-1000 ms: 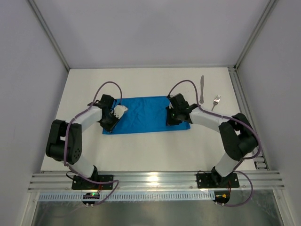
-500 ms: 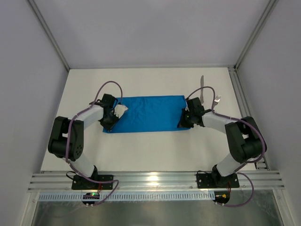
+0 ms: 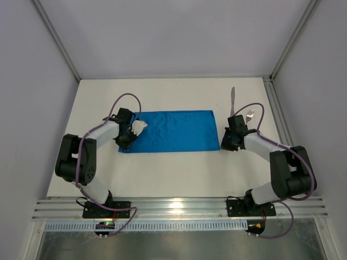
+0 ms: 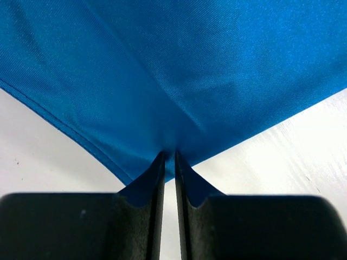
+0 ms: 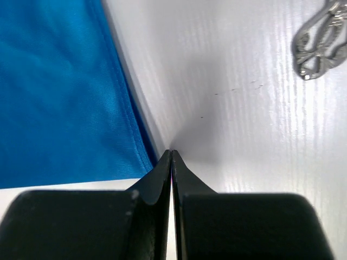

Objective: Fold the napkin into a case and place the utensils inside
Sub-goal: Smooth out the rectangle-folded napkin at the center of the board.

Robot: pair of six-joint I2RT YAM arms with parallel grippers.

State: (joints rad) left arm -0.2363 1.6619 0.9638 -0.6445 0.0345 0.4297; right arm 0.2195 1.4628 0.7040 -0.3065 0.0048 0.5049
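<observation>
The bright blue napkin (image 3: 173, 131) lies flat on the white table as a wide rectangle. My left gripper (image 3: 126, 142) sits at the napkin's left edge, near the front corner. In the left wrist view the left gripper (image 4: 169, 155) is nearly shut, its tips pressing on the napkin (image 4: 190, 70). My right gripper (image 3: 226, 144) rests on the table just off the napkin's right edge. In the right wrist view this gripper (image 5: 171, 153) is shut with nothing in it, beside the napkin (image 5: 59, 92). The knife (image 3: 232, 103) and fork (image 3: 249, 115) lie behind the right arm; the fork's handle end (image 5: 320, 46) shows.
An aluminium rail (image 3: 173, 208) runs along the table's near edge with both arm bases on it. Grey walls and frame posts (image 3: 269, 103) close the back and sides. A cable of the right arm loops over the fork.
My right gripper has slid to the right over the napkin and off its right edge, staying shut. The napkin now lies smoother. The left gripper has kept its place.
</observation>
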